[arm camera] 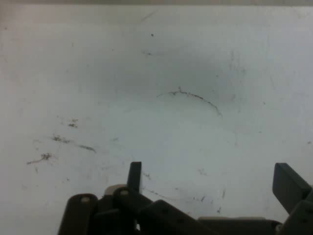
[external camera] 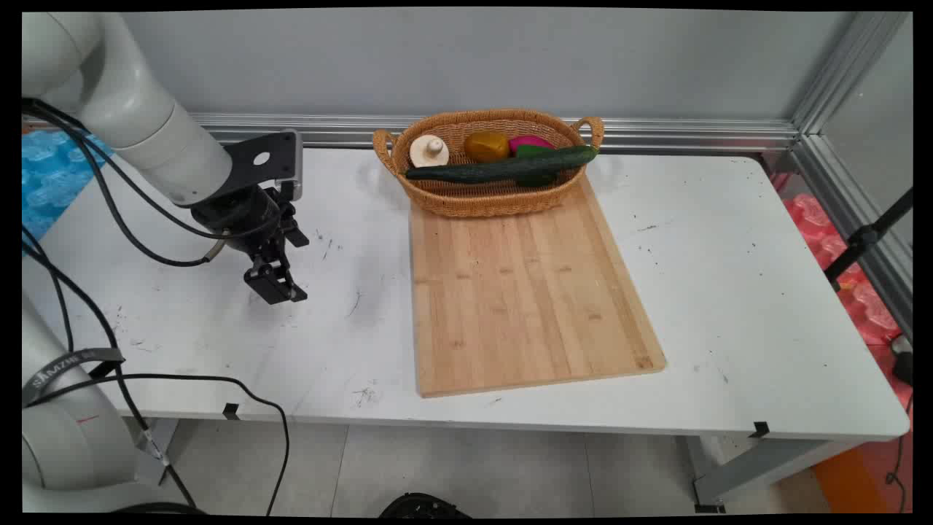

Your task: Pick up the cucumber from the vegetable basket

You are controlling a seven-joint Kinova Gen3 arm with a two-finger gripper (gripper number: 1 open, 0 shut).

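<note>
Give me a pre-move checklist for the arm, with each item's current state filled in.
1. Gripper open: ok, fingers spread apart.
2. Gripper empty: ok, only bare table shows between them.
3. Space around gripper: ok, nothing stands beside it.
4. Cutting board bare: no, the basket stands on its far end.
5. Basket upright at board's far end: ok; cucumber lies across it, with a mushroom, a yellow piece and a pink piece inside.
6. Hanging cables free of snags: cannot tell.
</note>
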